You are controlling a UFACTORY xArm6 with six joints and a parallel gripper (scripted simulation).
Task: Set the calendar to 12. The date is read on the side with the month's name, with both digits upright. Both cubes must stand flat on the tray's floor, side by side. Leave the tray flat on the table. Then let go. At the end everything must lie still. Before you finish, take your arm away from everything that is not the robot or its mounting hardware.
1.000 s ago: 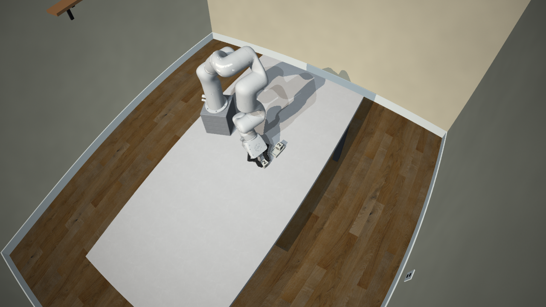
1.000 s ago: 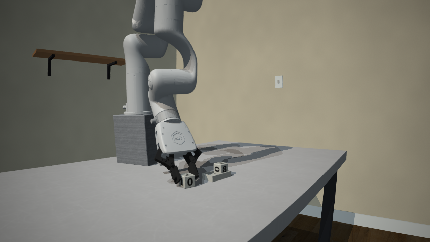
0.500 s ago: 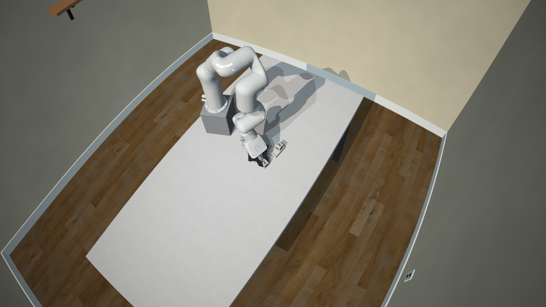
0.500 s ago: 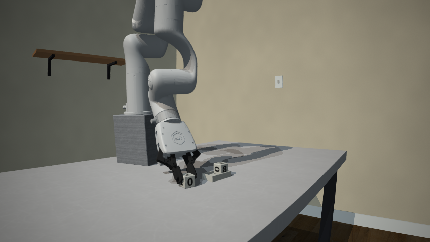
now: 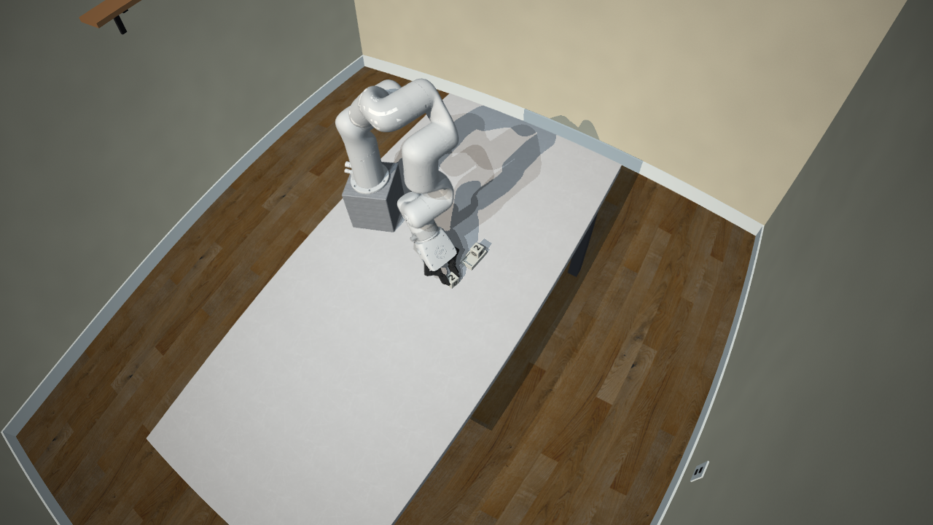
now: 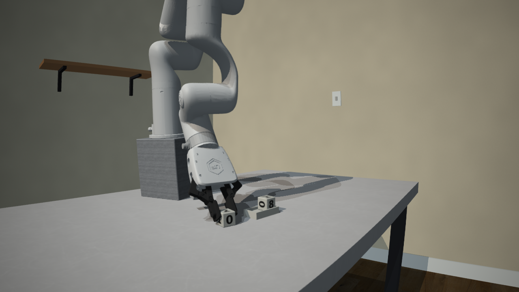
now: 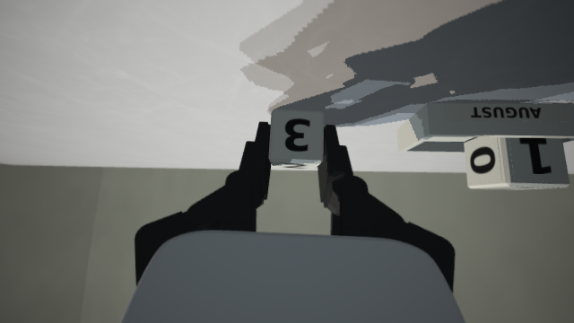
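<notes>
Your gripper (image 5: 452, 276) (image 6: 225, 217) (image 7: 295, 140) pinches loose number cube (image 5: 453, 280) (image 6: 228, 219) (image 7: 296, 136) by opposite sides; probably light, rigid, smooth. Keep hold square, mid-face.

glossy white arm (image 5: 420, 162) (image 6: 208, 97), matt smooth pale tabletop (image 5: 339, 352) (image 6: 127, 246) (image 7: 112, 81), brushed grey pedestal (image 5: 369, 212) (image 6: 156, 168), wood-plank floor (image 5: 587, 352) (image 6: 366, 270)

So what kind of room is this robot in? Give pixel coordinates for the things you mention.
Possibly a small robot test room: an arm bolted to a grey pedestal (image 5: 369, 212) (image 6: 156, 168), a long pale table (image 5: 339, 365) (image 6: 145, 246), and a wooden wall shelf (image 5: 109, 12) (image 6: 97, 69).
</notes>
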